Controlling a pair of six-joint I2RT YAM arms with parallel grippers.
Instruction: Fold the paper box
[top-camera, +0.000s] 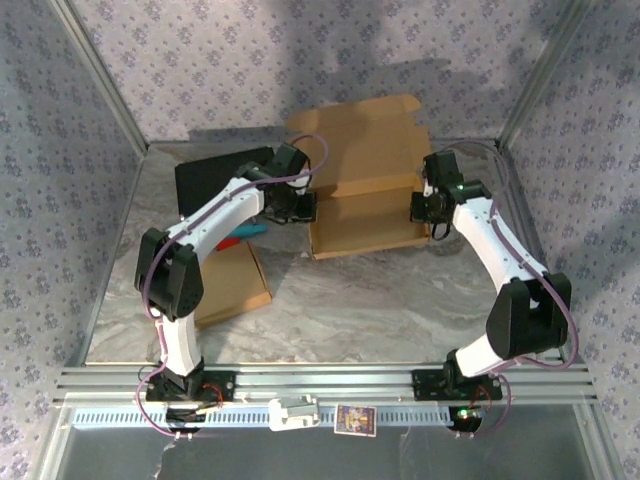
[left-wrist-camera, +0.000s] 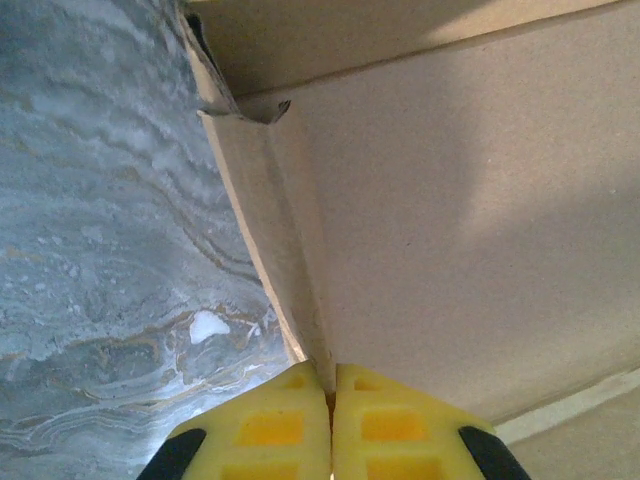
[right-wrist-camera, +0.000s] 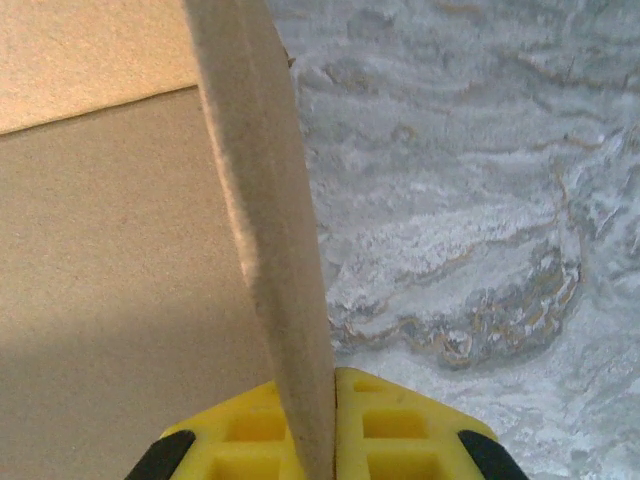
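Left gripper (left-wrist-camera: 330, 378) clamps the left wall of the paper box (top-camera: 366, 218). Right gripper (right-wrist-camera: 322, 385) pinches its right wall, box between them

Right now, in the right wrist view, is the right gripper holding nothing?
No, the right gripper is shut on an upright wall of the paper box.

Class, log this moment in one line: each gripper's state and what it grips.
left gripper: shut on left wall of paper box | right gripper: shut on right wall of paper box
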